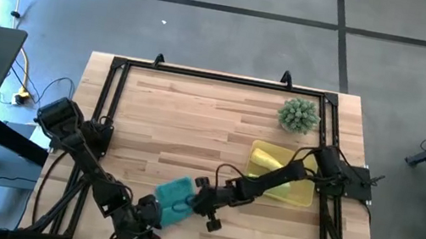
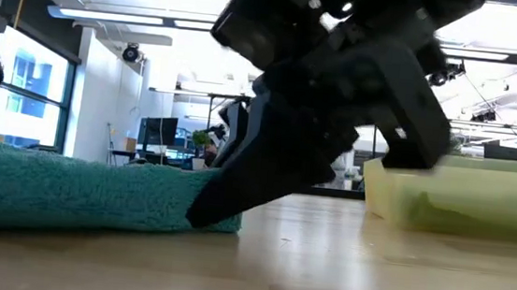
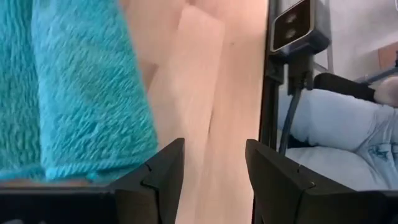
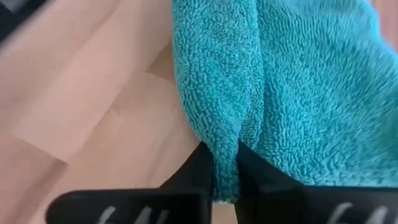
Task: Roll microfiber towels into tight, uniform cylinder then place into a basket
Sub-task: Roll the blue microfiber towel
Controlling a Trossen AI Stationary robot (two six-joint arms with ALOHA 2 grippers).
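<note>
The teal towel [image 1: 175, 193] lies partly folded on the table near the front edge; it also shows in the low view [image 2: 67, 189]. My right gripper [image 1: 194, 202] is shut on its right end [image 4: 225, 171]. My left gripper [image 1: 153, 213] is open beside the towel's near left corner, with only bare table between its fingers [image 3: 214, 180]. The yellow basket [image 1: 297, 193] stands at the right with the lime green towel [image 1: 271, 159] in it. My right gripper pinches a raised fold [image 4: 227, 140] at the teal towel's right end between its two fingers. The fingers [image 2: 235, 195] slant down from the table's right side. The rest of the towel lies flat on the table, slack.
A spiky green plant [image 1: 299, 116] stands at the far right behind the basket. A black frame [image 1: 220, 76] rims the table. Bare wood lies across the middle and far left. A person's trouser leg [image 3: 348, 137] shows beyond the table's near edge.
</note>
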